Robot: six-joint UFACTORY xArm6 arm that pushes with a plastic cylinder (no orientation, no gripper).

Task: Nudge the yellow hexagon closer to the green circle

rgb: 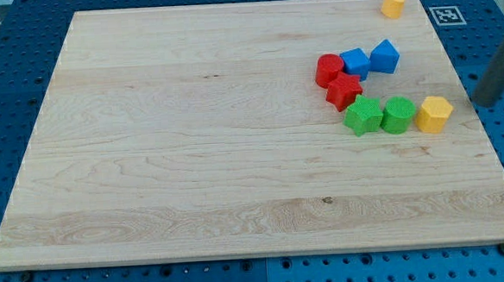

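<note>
A yellow hexagon [434,113] lies at the view's right, close to the right side of a green circle [398,115]. A second green block [363,116], with a jagged outline, touches the circle's left side. My rod comes in from the right edge, dark and blurred. My tip [483,101] is just to the right of the yellow hexagon, a short gap apart from it.
Two red blocks [329,70] [344,91] and two blue blocks [354,63] [384,56] cluster just above the green ones. Another yellow block [392,2] sits near the board's top right corner. A black-and-white marker tag [445,15] lies beyond the board's right edge [485,137].
</note>
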